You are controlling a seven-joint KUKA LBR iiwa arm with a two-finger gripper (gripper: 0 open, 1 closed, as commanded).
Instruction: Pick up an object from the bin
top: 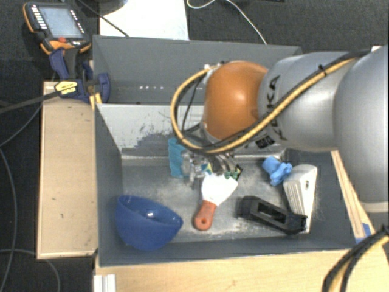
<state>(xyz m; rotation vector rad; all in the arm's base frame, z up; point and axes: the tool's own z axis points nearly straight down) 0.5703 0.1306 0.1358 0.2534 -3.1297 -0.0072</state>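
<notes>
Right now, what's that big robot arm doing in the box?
A silver robot arm reaches from the right into a grey metal bin. Its gripper is low in the middle, just above a white thing with an orange handle; whether it has grabbed it can't be told. A blue bowl sits at the near left, and a black clip, a white block and a small blue thing lie to the right.

Bin (109, 157) layout: bowl (146, 222) in the near left corner. Right of it, mid-floor, a brush (213, 201) lies with its handle toward the near wall. Gripper (205, 170) sits just above the brush head, with an upright box (175, 157) just to its left, toward the back wall. Right of the brush lies a flat clip (270, 215); a block (302, 192) is at its right end; a small toy (276, 169) lies behind both.
</notes>
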